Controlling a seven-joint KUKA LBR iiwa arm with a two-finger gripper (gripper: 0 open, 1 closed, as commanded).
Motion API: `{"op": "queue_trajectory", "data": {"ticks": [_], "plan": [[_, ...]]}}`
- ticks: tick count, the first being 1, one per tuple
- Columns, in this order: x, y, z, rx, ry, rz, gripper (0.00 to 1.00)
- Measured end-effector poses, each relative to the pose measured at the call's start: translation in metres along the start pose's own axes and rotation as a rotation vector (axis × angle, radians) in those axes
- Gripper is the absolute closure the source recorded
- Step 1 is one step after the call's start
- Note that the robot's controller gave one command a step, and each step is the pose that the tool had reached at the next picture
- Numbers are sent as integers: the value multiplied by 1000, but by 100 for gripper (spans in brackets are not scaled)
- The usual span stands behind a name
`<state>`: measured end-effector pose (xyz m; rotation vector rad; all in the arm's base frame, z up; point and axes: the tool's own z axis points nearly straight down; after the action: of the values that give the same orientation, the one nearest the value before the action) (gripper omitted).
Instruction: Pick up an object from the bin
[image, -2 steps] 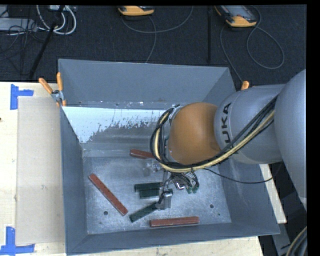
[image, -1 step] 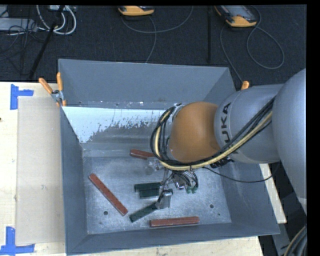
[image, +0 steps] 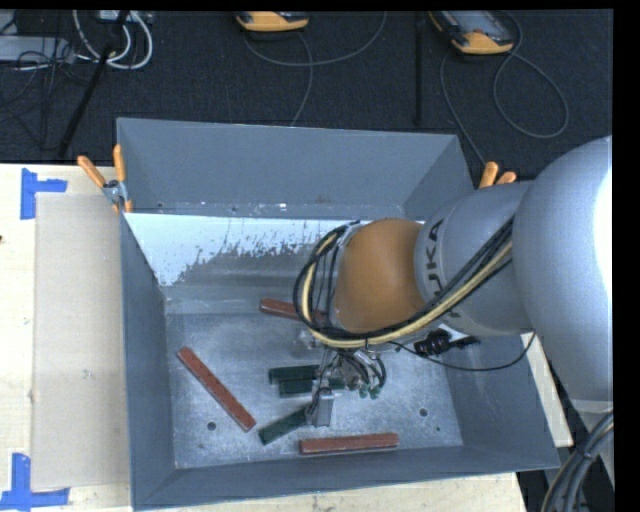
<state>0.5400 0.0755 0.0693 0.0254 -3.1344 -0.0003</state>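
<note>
My gripper (image: 323, 403) hangs low over the middle of the bin floor, just below the arm's orange cover. It stands between two dark green bars: one (image: 293, 378) lies flat right at its left, the other (image: 283, 426) lies slanted just below it, its upper end touching or under the gripper's tip. A brown bar (image: 348, 442) lies level near the front wall, a little below the gripper.
A long brown bar (image: 215, 388) lies diagonally on the left of the floor. Another brown bar (image: 279, 308) near the back wall is partly hidden by the arm, which covers the bin's right side.
</note>
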Motion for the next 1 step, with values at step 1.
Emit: {"op": "queue_trajectory", "data": {"ticks": [1], "plan": [[0, 0, 0, 0, -3, 2, 0]]}}
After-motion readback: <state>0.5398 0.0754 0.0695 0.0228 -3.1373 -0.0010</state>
